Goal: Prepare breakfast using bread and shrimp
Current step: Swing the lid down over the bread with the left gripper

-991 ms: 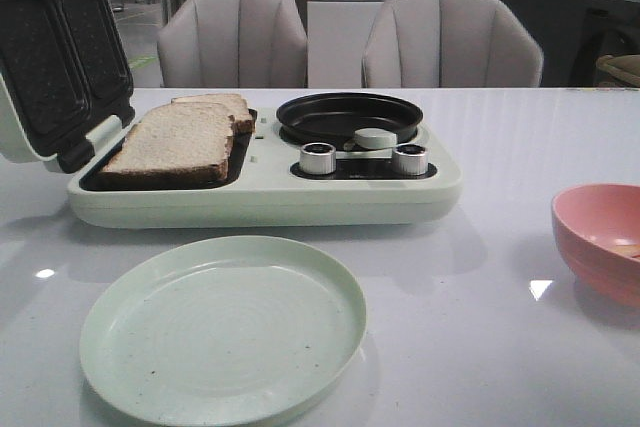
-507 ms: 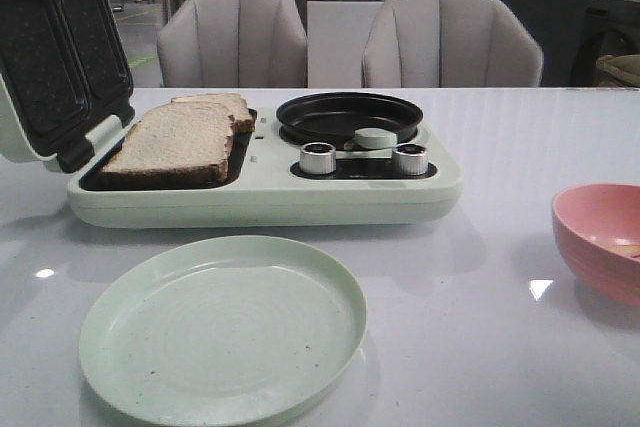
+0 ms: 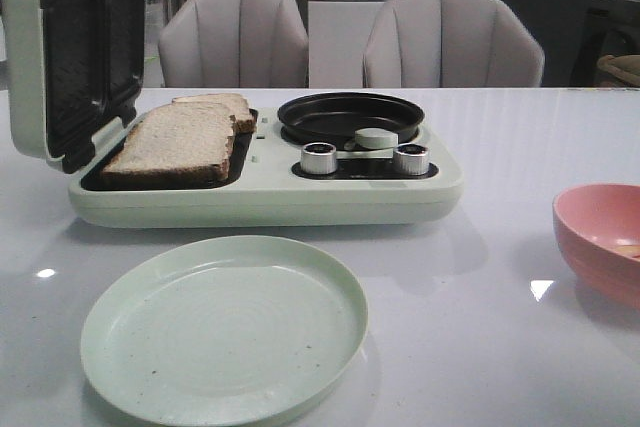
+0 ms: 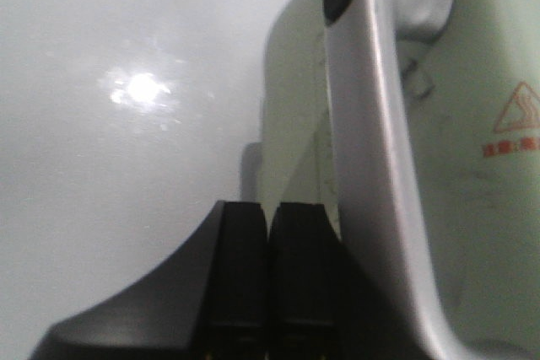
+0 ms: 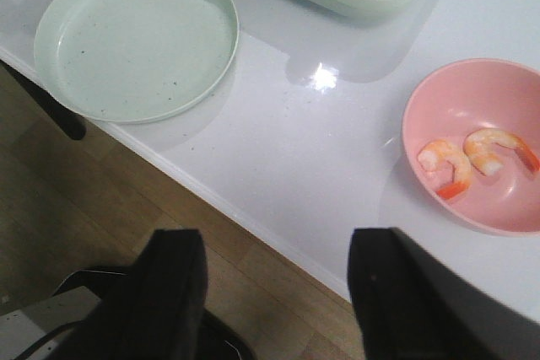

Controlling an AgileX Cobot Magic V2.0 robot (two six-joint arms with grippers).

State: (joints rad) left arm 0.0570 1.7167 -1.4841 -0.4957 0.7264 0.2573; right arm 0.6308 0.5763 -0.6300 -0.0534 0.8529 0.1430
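Nearby, plate point(image 5: 135, 35) overhanging table edge point(image 5: 253, 225), right tool point(image 5: 274, 292) spread

Two curled orange-red shrimp point(image 5: 460, 164) side by side in a pink bowl point(image 5: 506, 212) on the white desk point(image 5: 321, 137), well apart from an empty pale green plate point(image 5: 135, 40), with the right hand point(image 5: 274, 292) open above the desk's edge.
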